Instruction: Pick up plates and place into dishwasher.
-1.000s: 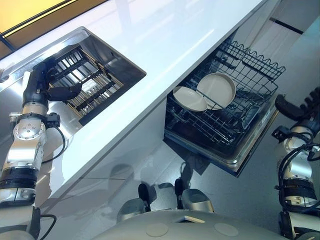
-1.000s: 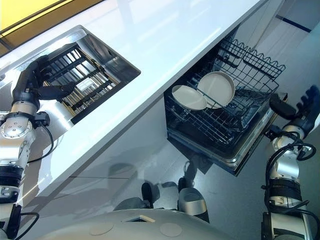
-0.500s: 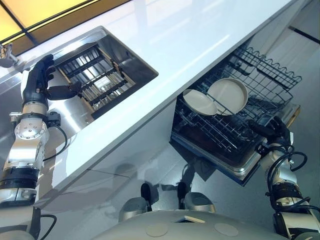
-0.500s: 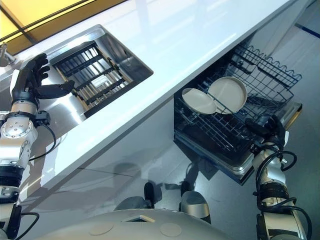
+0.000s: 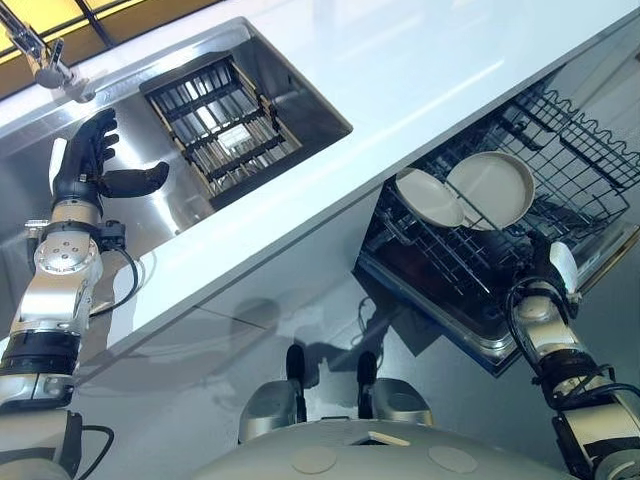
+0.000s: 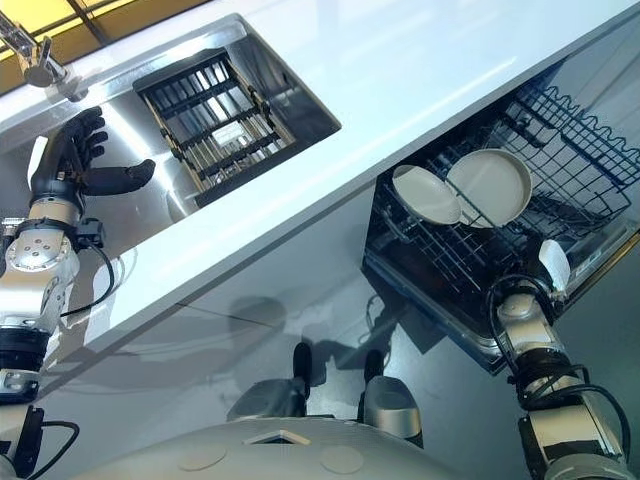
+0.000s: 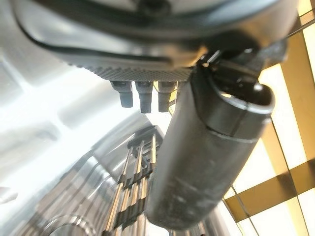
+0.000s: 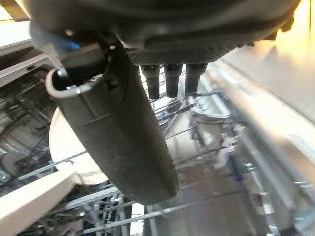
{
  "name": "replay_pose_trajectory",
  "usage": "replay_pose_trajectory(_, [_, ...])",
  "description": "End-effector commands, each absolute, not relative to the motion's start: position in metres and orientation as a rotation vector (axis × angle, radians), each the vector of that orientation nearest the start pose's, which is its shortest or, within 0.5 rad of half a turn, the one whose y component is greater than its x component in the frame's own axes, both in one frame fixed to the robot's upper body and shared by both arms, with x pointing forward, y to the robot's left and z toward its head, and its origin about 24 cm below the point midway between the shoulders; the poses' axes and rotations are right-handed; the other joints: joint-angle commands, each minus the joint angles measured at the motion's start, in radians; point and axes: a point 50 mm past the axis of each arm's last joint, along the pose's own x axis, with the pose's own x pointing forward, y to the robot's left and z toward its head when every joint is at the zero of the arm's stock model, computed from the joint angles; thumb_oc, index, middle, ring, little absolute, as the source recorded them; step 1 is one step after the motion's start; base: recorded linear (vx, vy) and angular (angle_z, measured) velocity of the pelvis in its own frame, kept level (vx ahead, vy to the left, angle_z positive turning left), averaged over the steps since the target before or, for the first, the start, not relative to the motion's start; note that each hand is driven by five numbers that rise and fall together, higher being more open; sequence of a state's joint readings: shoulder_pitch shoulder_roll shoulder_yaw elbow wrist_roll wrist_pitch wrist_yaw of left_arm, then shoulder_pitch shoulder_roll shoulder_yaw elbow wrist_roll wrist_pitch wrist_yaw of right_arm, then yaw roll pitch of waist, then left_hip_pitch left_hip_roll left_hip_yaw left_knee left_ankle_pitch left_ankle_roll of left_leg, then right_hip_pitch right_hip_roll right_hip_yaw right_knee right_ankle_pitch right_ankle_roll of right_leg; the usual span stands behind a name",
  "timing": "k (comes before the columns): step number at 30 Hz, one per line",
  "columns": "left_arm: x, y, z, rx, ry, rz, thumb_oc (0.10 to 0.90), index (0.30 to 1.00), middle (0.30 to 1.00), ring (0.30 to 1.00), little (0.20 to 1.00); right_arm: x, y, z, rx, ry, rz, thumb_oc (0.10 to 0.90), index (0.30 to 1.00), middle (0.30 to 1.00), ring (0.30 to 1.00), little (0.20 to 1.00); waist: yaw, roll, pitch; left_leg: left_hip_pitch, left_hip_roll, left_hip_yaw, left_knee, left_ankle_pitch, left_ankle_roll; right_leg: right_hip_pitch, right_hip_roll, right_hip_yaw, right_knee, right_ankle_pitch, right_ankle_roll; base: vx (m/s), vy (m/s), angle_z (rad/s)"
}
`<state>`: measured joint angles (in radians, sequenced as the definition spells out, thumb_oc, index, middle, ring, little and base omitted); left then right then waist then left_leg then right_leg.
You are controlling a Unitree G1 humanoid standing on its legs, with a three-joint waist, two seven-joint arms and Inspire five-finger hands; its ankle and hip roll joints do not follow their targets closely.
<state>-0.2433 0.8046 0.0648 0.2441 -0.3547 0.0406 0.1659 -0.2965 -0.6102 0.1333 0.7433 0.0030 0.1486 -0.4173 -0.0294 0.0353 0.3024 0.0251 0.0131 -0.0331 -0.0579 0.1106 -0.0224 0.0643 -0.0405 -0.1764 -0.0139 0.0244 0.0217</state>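
Two plates stand in the dishwasher basket (image 5: 572, 160), which is pulled out below the white counter (image 5: 420, 60) on the right. The left plate (image 5: 428, 197) leans against the right plate (image 5: 492, 187), and both stand on edge between the wires.

The right hand (image 6: 552, 266) is at the near edge of the basket, just beside the plates but not touching them. In the right wrist view its fingers (image 8: 172, 78) are straight and apart from the thumb, and there is nothing in them.

The left hand (image 5: 82, 175) is held up over the left part of the sink (image 5: 170, 205), near the tap (image 5: 40, 52). Its fingers are spread, its thumb sticks out to the side, and it holds nothing. A wire rack (image 5: 225, 120) sits in the far part of the sink, a little way from this hand.

I think the right hand is on its way to the left plate, and no plate is in a hand yet.

The next move is probably to reach the right hand to the left plate in the basket. I cannot tell from here whether another plate sits in the sink rack. If one does, the left hand is closest. It would have to reach to the rack, close on the plate's edge and lift it out without knocking the wires. The right hand should go on into the basket, to the left plate.
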Motion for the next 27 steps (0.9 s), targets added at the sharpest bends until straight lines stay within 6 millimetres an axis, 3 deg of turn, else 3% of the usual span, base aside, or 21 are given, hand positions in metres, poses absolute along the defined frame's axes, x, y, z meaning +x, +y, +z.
replay_pose_trajectory(1, [0.300, 0.308, 0.207, 0.463, -0.362, 0.302, 0.800, 0.900, 0.900, 0.900, 0.900, 0.315, -0.304, 0.068, -0.428, 0.173, -0.442, 0.800, 0.900, 0.900, 0.900, 0.900, 0.014, 0.053, -0.058, -0.041, 0.005, -0.004, 0.065, -0.098, -0.025, -0.104, 0.023, 0.002, 0.283, -0.191, 0.036, 0.00, 0.030, 0.15])
replay_pose_trajectory(4, [0.303, 0.310, 0.202, 0.461, -0.358, 0.296, 0.800, 0.900, 0.900, 0.900, 0.900, 0.327, -0.279, 0.074, -0.190, 0.079, -0.357, 0.800, 0.900, 0.900, 0.900, 0.900, 0.019, 0.058, -0.051, -0.039, 0.004, -0.001, 0.072, -0.101, -0.027, -0.100, 0.020, -0.003, 0.279, -0.189, 0.032, 0.03, 0.032, 0.06])
replay_pose_trajectory(8, [0.305, 0.306, 0.195, 0.464, -0.349, 0.301, 0.800, 0.900, 0.900, 0.900, 0.900, 0.341, -0.248, 0.100, 0.117, -0.127, -0.262, 0.800, 0.900, 0.900, 0.900, 0.900, 0.029, 0.066, -0.045, -0.039, 0.000, 0.007, 0.083, -0.108, -0.029, -0.086, 0.013, -0.007, 0.244, -0.173, 0.031, 0.04, 0.063, -0.02])
replay_pose_trajectory(9, [0.305, 0.306, 0.194, 0.464, -0.349, 0.301, 0.800, 0.900, 0.900, 0.900, 0.900, 0.342, -0.246, 0.101, 0.126, -0.133, -0.256, 0.800, 0.900, 0.900, 0.900, 0.900, 0.029, 0.067, -0.045, -0.039, 0.000, 0.008, 0.083, -0.108, -0.029, -0.086, 0.013, -0.006, 0.243, -0.173, 0.031, 0.01, 0.063, 0.00])
replay_pose_trajectory(13, [0.306, 0.302, 0.187, 0.458, -0.337, 0.310, 0.800, 0.900, 0.900, 0.900, 0.900, 0.349, -0.207, 0.136, 0.421, -0.311, -0.142, 0.800, 0.900, 0.900, 0.900, 0.900, 0.039, 0.073, -0.042, -0.045, -0.008, 0.010, 0.093, -0.112, -0.025, -0.086, 0.011, -0.002, 0.234, -0.168, 0.028, 0.04, 0.083, 0.04])
replay_pose_trajectory(16, [0.306, 0.300, 0.184, 0.457, -0.332, 0.311, 0.800, 0.900, 0.900, 0.900, 0.900, 0.352, -0.195, 0.151, 0.503, -0.355, -0.127, 0.800, 0.900, 0.900, 0.900, 0.900, 0.045, 0.072, -0.044, -0.049, -0.013, 0.009, 0.101, -0.116, -0.023, -0.086, 0.010, 0.000, 0.232, -0.168, 0.026, 0.04, 0.069, 0.09])
replay_pose_trajectory(23, [0.306, 0.301, 0.170, 0.428, -0.298, 0.324, 0.800, 0.900, 0.900, 0.900, 0.900, 0.358, -0.171, 0.163, 1.080, -0.367, 0.029, 0.800, 0.900, 0.900, 0.900, 0.900, 0.068, 0.054, -0.062, -0.058, -0.033, 0.017, 0.149, -0.138, -0.015, -0.071, 0.005, 0.002, 0.190, -0.145, 0.020, 0.06, 0.065, 0.09])
replay_pose_trajectory(24, [0.304, 0.300, 0.165, 0.427, -0.289, 0.324, 0.800, 0.900, 0.900, 0.900, 0.900, 0.354, -0.170, 0.168, 1.053, -0.407, 0.001, 0.800, 0.900, 0.900, 0.900, 0.900, 0.072, 0.049, -0.069, -0.060, -0.039, 0.018, 0.158, -0.142, -0.013, -0.065, 0.007, 0.004, 0.174, -0.135, 0.020, 0.12, 0.061, 0.07])
replay_pose_trajectory(27, [0.305, 0.300, 0.163, 0.423, -0.274, 0.328, 0.800, 0.900, 0.900, 0.900, 0.900, 0.351, -0.168, 0.186, 0.672, -0.477, -0.122, 0.800, 0.900, 0.900, 0.900, 0.900, 0.075, 0.042, -0.083, -0.056, -0.049, 0.016, 0.159, -0.143, -0.011, -0.056, 0.014, 0.015, 0.150, -0.120, 0.020, 0.08, 0.052, 0.06])
